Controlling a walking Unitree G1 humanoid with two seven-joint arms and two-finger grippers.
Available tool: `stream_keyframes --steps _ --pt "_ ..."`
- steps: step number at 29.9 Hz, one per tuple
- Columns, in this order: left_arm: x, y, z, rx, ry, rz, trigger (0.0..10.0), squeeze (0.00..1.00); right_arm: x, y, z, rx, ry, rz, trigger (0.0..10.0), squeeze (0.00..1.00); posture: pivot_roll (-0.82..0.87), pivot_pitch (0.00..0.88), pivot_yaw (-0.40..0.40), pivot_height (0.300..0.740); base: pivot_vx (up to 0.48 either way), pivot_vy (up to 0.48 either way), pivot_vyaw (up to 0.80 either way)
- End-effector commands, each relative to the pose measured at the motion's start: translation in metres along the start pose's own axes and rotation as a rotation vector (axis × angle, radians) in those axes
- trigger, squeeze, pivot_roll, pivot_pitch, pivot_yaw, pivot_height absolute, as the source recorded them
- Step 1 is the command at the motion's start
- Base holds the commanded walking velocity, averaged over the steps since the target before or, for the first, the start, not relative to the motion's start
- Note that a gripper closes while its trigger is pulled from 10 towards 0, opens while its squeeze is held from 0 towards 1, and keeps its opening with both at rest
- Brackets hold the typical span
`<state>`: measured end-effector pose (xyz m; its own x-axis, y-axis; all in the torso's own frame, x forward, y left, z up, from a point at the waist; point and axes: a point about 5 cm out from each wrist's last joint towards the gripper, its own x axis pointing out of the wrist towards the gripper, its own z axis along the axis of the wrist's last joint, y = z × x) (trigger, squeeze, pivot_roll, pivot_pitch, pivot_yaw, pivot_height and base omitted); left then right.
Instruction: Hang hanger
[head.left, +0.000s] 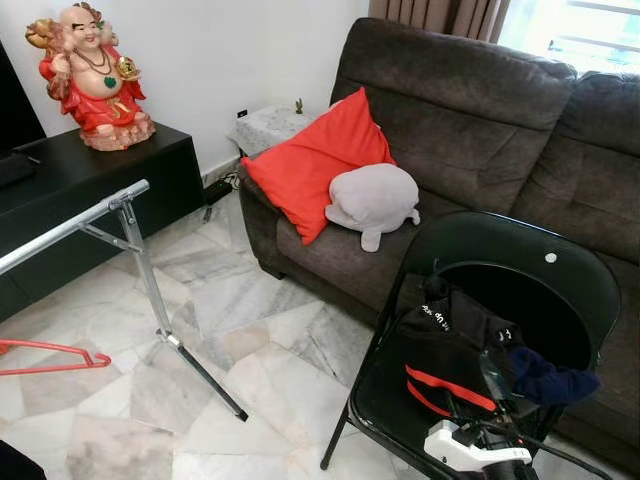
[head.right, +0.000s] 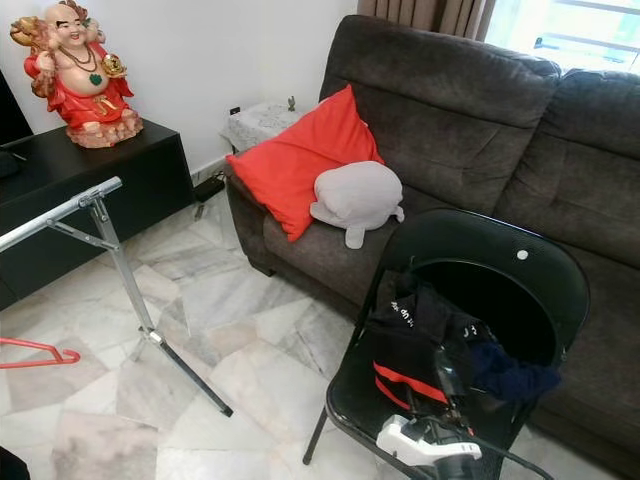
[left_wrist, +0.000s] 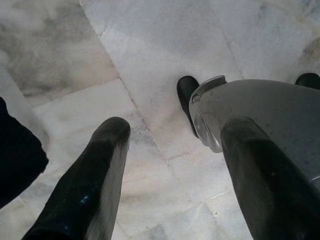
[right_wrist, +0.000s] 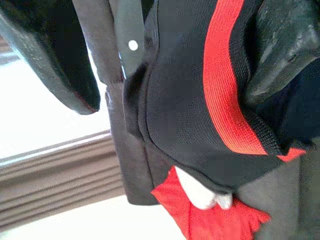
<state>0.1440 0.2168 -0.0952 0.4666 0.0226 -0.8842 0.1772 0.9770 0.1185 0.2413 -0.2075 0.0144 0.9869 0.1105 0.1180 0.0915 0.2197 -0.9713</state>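
One right gripper (right_wrist: 170, 65) spread wide at black garment (head.left: 450, 340) with unreadable white lettering.

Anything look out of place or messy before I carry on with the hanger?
Yes. The red hanger hangs from the metal rack, but dark clothes sit bunched in a heap on the black chair, where the right gripper is reaching.
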Motion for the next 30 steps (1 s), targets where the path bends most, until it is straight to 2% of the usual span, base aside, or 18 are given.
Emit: stream_keyframes --steps 1,6,10,18,21,23,25,30 --pt "-0.001 0.000 -0.005 -0.004 0.018 0.004 10.0 0.00 0.005 0.002 0.001 0.012 -0.004 0.030 10.0 0.00 -0.03 0.000 -0.018 0.740 0.000 0.000 0.00" --pt "-0.001 0.000 -0.005 -0.003 0.018 0.005 10.0 0.00 0.014 -0.001 -0.001 0.023 0.022 0.024 10.0 0.00 -0.03 0.000 -0.019 0.740 0.000 0.000 0.00" --pt "-0.001 0.000 -0.005 -0.007 0.018 0.008 10.0 0.00 0.026 -0.011 -0.006 0.016 0.075 -0.050 10.0 0.00 -0.02 0.000 -0.021 0.740 0.000 0.000 0.00" --pt "-0.001 0.000 -0.005 -0.005 0.017 0.009 10.0 0.00 0.025 -0.013 -0.005 0.026 0.068 -0.097 10.0 0.00 -0.02 0.000 -0.019 0.740 0.000 0.000 0.00" --pt "-0.001 0.001 -0.005 -0.002 0.016 0.010 10.0 0.00 0.021 -0.014 -0.008 0.068 0.126 -0.138 10.0 0.00 -0.03 0.000 -0.016 0.740 0.000 0.000 0.00" --pt "-0.001 0.001 -0.005 -0.001 0.015 0.010 10.0 0.00 0.020 -0.013 -0.009 0.080 0.144 -0.134 10.0 0.00 -0.03 0.000 -0.016 0.740 0.000 0.000 0.00" --pt "-0.001 0.001 -0.005 0.000 0.015 0.011 10.0 0.00 0.017 -0.005 -0.011 0.143 0.194 -0.066 10.0 0.00 -0.03 0.000 -0.015 0.740 0.000 0.000 0.00" --pt "-0.001 0.000 -0.004 0.000 0.012 0.012 10.0 0.00 0.019 0.002 -0.005 0.116 0.128 0.025 10.0 0.00 -0.02 0.000 -0.019 0.740 0.000 0.000 0.00"
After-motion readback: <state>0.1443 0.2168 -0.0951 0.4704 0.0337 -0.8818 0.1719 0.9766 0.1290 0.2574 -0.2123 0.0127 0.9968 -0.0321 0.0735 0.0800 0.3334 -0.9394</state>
